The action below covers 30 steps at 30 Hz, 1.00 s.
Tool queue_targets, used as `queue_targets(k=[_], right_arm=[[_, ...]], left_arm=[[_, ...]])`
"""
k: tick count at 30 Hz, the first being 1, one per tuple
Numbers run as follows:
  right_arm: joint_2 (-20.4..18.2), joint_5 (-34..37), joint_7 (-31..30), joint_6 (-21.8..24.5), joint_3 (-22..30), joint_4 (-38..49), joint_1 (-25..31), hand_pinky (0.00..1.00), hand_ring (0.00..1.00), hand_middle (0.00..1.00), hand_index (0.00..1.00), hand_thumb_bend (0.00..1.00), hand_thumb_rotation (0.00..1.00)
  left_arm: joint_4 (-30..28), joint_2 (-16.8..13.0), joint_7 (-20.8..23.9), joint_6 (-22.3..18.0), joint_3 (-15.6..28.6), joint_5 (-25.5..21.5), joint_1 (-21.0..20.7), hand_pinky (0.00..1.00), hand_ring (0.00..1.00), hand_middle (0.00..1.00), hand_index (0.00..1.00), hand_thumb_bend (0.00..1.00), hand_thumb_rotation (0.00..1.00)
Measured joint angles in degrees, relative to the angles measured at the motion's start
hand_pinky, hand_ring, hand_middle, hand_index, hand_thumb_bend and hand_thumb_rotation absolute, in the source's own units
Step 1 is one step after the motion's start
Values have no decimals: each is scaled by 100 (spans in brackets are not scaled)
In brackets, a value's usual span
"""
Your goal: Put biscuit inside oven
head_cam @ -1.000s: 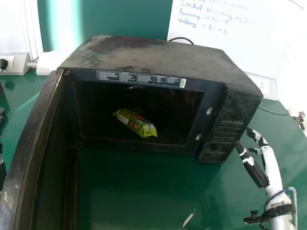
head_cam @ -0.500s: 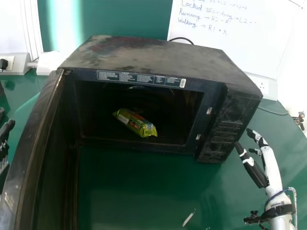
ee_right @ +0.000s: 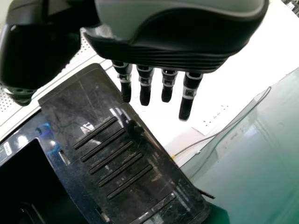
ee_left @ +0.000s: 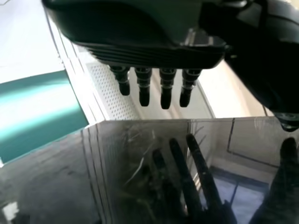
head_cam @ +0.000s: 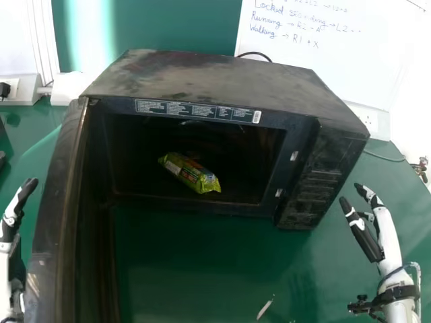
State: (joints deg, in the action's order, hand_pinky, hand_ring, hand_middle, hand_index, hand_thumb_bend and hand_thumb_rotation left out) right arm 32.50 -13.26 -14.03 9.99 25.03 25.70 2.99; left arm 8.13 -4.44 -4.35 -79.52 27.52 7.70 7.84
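The biscuit packet (head_cam: 192,175), yellow-green, lies inside the oven (head_cam: 215,77) on its dark floor, at a slant, its brighter end toward the opening. Its print is too small to make out, and the underside and far side are hidden. The oven's interior is so dark that its back wall and corners can hardly be told apart.

The oven door (head_cam: 57,202) stands open on the robot's left; its near end is cut off by the bottom edge of the head view. In the left wrist view its glossy face mirrors dark finger shapes, with the room blurred behind them.

The left hand (head_cam: 15,202) is beside the outer side of the door, partly cut off in the head view; in the left wrist view its fingers extend straight, open and holding nothing. The right hand (head_cam: 367,229) is over the tabletop (head_cam: 202,269), just beside the oven's control panel (head_cam: 323,175), also open and empty, with a gap between thumb and fingers. The panel's ridges show in the right wrist view, but its markings cannot be read.

A thin white scrap (head_cam: 266,307) lies on the tabletop in front of the oven; what it is cannot be told. Behind the oven is a whiteboard (head_cam: 363,60) with handwriting, cut off at the top.
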Motion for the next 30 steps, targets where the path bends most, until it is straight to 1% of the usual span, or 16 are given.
queue_targets(k=[1, 6, 8, 9, 11, 12, 15, 18, 20, 21, 22, 24, 25, 26, 29, 30], right_arm=[[10, -5, 0, 28, 2, 4, -4, 81, 93, 96, 96, 95, 51], [35, -32, 7, 94, 4, 33, -31, 80, 93, 96, 95, 95, 49], [35, -4, 7, 115, 4, 37, -45, 82, 94, 97, 96, 94, 49], [34, 14, 7, 129, 6, 37, -50, 82, 94, 97, 96, 94, 49], [34, 28, 7, 139, 7, 37, -51, 82, 93, 97, 95, 94, 48], [34, 28, 7, 140, 7, 37, -51, 81, 93, 97, 95, 94, 48], [33, 56, 7, 170, 7, 39, -62, 81, 93, 96, 95, 94, 48], [16, 258, 2, 232, 21, 38, -109, 88, 96, 98, 97, 94, 47], [-52, 540, -25, 315, 76, 33, -162, 95, 99, 100, 99, 87, 44], [-102, 776, -78, 351, 130, 12, -192, 97, 100, 100, 100, 85, 41], [-161, 1040, -135, 355, 199, -52, -228, 99, 100, 100, 100, 84, 40], [-235, 1469, -229, 231, 297, -306, -287, 98, 100, 100, 100, 82, 45], [-273, 1645, -275, 111, 345, -478, -322, 99, 100, 100, 100, 80, 43], [-307, 1817, -315, 9, 397, -635, -360, 100, 100, 100, 99, 77, 43], [-343, 2227, -370, -170, 521, -1000, -444, 100, 100, 100, 98, 73, 43], [-355, 2349, -381, -244, 546, -1107, -472, 100, 100, 100, 97, 71, 43]], left_arm=[[21, 1, 31, -24, -5, 1, 5, 99, 99, 99, 98, 98, 95], [337, -21, 79, -362, -82, 31, -52, 100, 100, 100, 99, 72, 88], [360, 21, 77, -430, 49, 215, -86, 100, 100, 100, 99, 69, 91], [340, 72, 77, -436, 148, 331, -103, 100, 100, 100, 100, 69, 91], [263, 182, 77, -403, 274, 527, -75, 100, 100, 100, 100, 82, 96], [241, 198, 77, -392, 297, 597, -45, 100, 100, 100, 100, 84, 97], [259, 161, 88, -398, 303, 688, -27, 100, 100, 100, 100, 78, 91], [316, 127, 98, -411, 252, 720, -24, 100, 100, 100, 99, 79, 95], [343, 164, 104, -511, 401, 934, -62, 99, 100, 100, 99, 83, 99], [364, 191, 104, -620, 534, 1056, -124, 98, 100, 100, 100, 83, 99], [390, 209, 107, -739, 692, 1187, -241, 96, 100, 100, 100, 81, 100], [462, 239, 117, -951, 955, 1383, -492, 93, 98, 99, 99, 81, 100], [498, 276, 120, -1021, 1057, 1466, -573, 93, 98, 99, 99, 81, 100], [516, 334, 121, -1057, 1151, 1546, -624, 93, 98, 99, 99, 87, 100], [535, 421, 125, -1080, 1196, 1656, -639, 94, 97, 98, 99, 94, 100], [534, 420, 127, -1074, 1192, 1659, -631, 94, 97, 98, 99, 94, 100]])
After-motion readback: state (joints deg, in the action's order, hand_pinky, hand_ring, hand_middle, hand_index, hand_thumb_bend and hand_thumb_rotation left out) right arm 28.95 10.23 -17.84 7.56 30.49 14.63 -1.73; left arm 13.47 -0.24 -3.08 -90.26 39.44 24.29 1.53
